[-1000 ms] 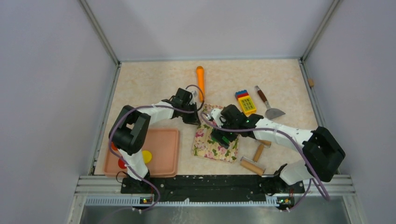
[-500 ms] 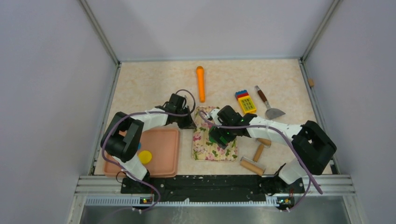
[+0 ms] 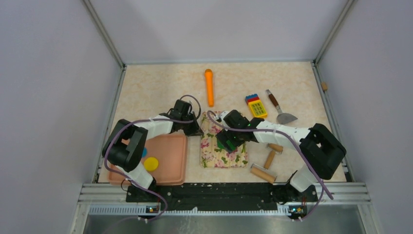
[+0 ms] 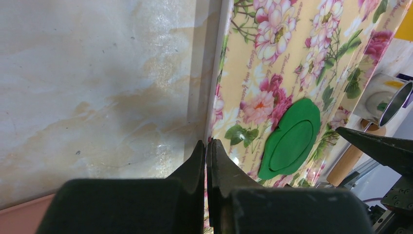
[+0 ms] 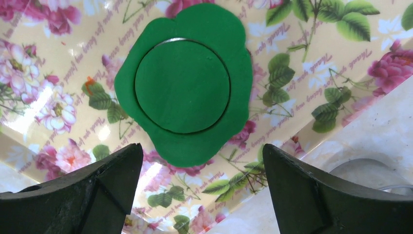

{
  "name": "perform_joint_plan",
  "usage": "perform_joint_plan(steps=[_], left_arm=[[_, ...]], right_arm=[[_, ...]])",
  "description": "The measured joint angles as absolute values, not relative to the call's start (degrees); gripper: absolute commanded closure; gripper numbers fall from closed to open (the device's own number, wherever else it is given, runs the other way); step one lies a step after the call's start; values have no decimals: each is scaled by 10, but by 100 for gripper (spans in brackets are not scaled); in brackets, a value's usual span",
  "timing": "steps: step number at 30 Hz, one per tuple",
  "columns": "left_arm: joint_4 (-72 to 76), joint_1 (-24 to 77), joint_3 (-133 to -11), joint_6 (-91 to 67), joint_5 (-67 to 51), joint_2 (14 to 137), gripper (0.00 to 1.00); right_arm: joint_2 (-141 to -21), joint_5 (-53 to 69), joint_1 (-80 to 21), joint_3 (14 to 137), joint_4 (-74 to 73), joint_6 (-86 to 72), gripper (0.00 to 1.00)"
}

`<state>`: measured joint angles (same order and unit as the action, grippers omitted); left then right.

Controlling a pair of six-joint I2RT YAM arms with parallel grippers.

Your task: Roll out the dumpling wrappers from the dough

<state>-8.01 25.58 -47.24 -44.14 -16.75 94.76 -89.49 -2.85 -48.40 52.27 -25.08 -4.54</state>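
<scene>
The dough (image 5: 195, 144) is a ragged green sheet on the floral mat (image 5: 311, 53). A neat round green dumpling wrapper (image 5: 181, 87) is cut into its middle and still sits inside it. My right gripper (image 5: 202, 148) hangs open just above the dough's near edge, one finger on each side. In the top view it stands over the mat's upper middle (image 3: 229, 142). My left gripper (image 4: 208, 142) is shut on the mat's left edge (image 4: 216, 97), which looks slightly raised off the table. From the left wrist the dough (image 4: 272, 168) and wrapper (image 4: 292, 144) lie to the right.
A pink tray (image 3: 170, 156) at the left holds a yellow disc (image 3: 151, 163) and a blue one (image 3: 144, 152). Wooden rolling pins (image 3: 269, 159) (image 3: 263, 174) lie right of the mat. A metal ring cutter (image 4: 389, 100), toy blocks (image 3: 256, 107), a scraper (image 3: 280, 109) and an orange stick (image 3: 209, 87) lie beyond.
My left gripper, already shut on the mat's left edge, pulled it down-left. The mat swung straighter. The right gripper opened a little wider over the dough.
</scene>
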Motion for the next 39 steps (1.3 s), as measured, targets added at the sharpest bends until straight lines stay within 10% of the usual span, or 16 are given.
perform_joint_plan(steps=[27,39], left_arm=[[-73,249,-467,-448,-174,946,100],[-72,247,-466,-446,-177,946,100]], right_arm=[[-916,-63,-482,524,-245,-72,23],[-912,0,-462,518,-239,-66,9]])
